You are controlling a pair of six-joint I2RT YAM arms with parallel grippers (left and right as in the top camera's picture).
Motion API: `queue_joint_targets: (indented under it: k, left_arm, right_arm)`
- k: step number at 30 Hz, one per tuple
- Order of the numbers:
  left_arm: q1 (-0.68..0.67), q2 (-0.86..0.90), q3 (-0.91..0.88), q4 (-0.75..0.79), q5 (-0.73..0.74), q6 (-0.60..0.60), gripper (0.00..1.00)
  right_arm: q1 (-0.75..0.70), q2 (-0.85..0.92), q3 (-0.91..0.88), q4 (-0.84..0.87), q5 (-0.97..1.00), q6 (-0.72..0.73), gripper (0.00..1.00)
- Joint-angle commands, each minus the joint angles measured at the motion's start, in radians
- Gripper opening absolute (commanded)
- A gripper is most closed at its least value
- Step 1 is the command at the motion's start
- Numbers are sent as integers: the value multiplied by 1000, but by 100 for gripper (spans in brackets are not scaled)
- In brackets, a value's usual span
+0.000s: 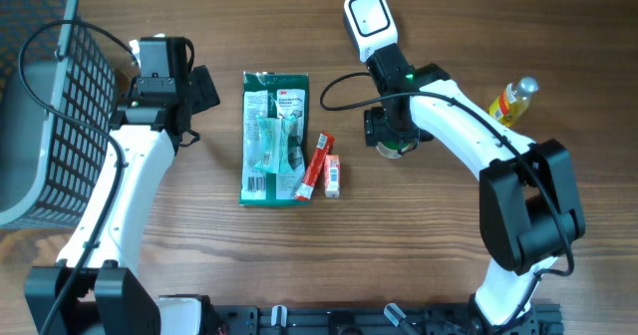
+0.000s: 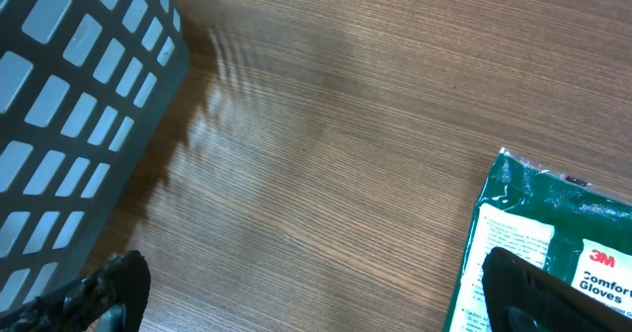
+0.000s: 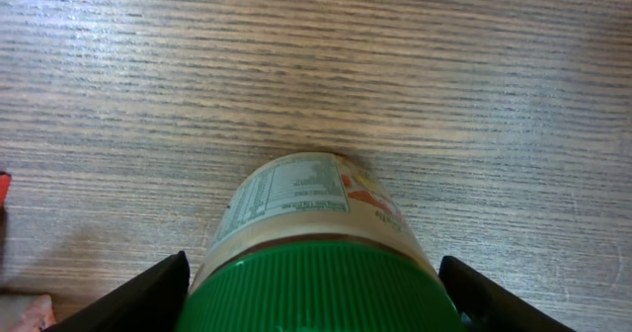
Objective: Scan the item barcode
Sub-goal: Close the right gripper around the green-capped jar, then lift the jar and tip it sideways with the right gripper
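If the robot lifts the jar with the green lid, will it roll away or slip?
The jar seems to stand upright on the table, so it probably won't roll. The ridged green lid should give the jaws some hold. Its smooth label might be slippery lower down.

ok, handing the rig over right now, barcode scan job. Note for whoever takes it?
Left gripper: open, empty, over the table between basket and gloves pack.
Right gripper: closed on the jar, fingers against its lid. The jar looks to be standing on the table, not lifted.
Scanner: far edge, just beyond the jar.
Done: jar gripped.
Left: lift it and show its barcode to the scanner; no barcode in view yet.
Also on the table: tube, box, bottle.
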Motion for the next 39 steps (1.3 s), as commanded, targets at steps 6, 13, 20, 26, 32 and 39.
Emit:
queue_joint_targets:
  k: [6, 13, 20, 26, 32, 39]
  left_arm:
    - [5, -1, 11, 0, -9, 9, 100]
    - [5, -1, 11, 0, -9, 9, 100]
    - [5, -1, 11, 0, -9, 9, 100]
    - [5, -1, 11, 0, -9, 9, 100]
    - [5, -1, 11, 0, -9, 9, 100]
    - [5, -1, 11, 0, -9, 9, 100]
  right_arm:
    - [-2, 15, -12, -16, 13, 20, 74]
    - [-2, 15, -61, 21, 13, 19, 76]
    - [-2, 13, -44, 39, 13, 17, 72]
    - [-2, 13, -39, 39, 13, 17, 86]
    - [-2, 13, -39, 47, 16, 16, 79]
    - [-17, -3, 19, -18, 21, 16, 59]
